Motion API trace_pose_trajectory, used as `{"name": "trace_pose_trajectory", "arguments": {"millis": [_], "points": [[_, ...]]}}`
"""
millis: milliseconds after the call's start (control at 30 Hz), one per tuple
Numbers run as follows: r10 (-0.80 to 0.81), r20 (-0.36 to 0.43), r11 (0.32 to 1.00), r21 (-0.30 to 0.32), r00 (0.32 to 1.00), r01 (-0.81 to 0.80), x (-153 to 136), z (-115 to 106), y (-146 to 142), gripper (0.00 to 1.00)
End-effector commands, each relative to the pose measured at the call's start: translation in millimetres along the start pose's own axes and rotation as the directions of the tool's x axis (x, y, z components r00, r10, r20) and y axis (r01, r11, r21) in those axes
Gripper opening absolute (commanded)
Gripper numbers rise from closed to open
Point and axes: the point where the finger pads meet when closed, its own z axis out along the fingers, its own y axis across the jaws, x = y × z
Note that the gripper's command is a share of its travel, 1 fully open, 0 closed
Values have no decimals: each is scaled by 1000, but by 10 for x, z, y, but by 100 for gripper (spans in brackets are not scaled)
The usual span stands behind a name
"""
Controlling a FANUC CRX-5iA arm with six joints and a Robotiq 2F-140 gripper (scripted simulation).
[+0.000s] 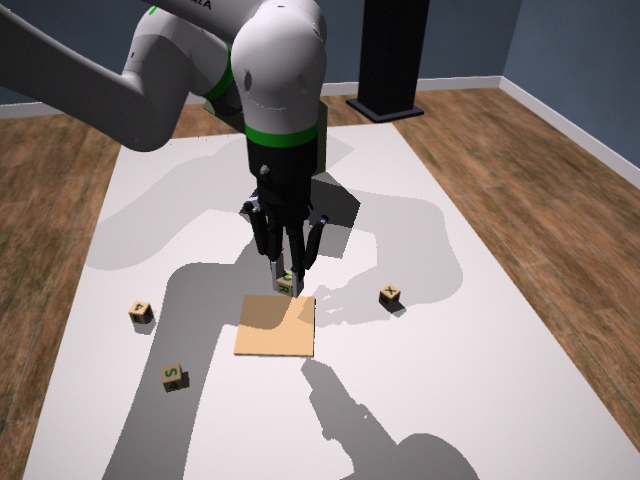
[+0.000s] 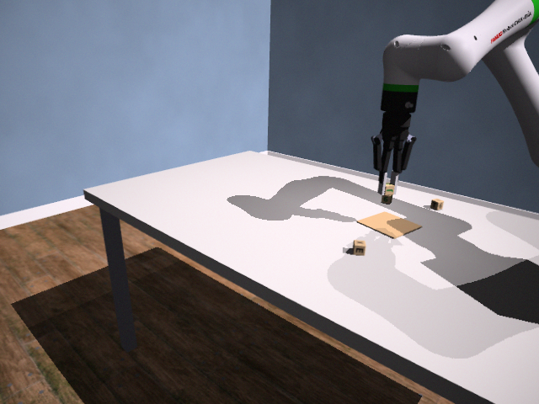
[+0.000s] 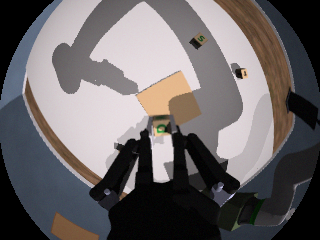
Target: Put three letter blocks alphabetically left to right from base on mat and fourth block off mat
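My gripper (image 1: 287,287) (image 2: 388,190) (image 3: 161,121) is shut on a wooden block with a green D on top (image 1: 284,284) (image 2: 390,189) (image 3: 161,127). It holds that block in the air, near the mat's robot-side edge as seen in the top view. The orange mat (image 1: 258,341) (image 2: 374,220) (image 3: 170,90) lies flat and bare. The S block (image 1: 172,377) (image 2: 386,199) (image 3: 200,39) and the block with a 4 on top (image 1: 139,312) (image 2: 437,204) (image 3: 242,73) lie left of the mat in the top view. The X block (image 1: 389,295) (image 2: 359,247) lies right of it there.
The white table (image 1: 413,387) (image 2: 209,183) bears everything, with arm shadows across it and part of the mat. The robot's base stands at the far end in the top view. A black pillar (image 1: 393,56) stands beyond the table.
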Motion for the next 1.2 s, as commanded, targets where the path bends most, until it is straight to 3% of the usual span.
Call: {"name": "trace_pose_trajectory", "arguments": {"millis": [0, 400, 467, 800, 1167], "points": [[139, -9, 990, 2, 990, -139, -40, -2, -19, 16], [509, -8, 861, 5, 861, -509, -158, -3, -68, 16], [509, -8, 861, 5, 861, -509, -158, -3, -68, 16], [772, -6, 636, 8, 636, -772, -261, -3, -108, 16], [783, -6, 622, 8, 622, -783, -266, -3, -110, 16]]}}
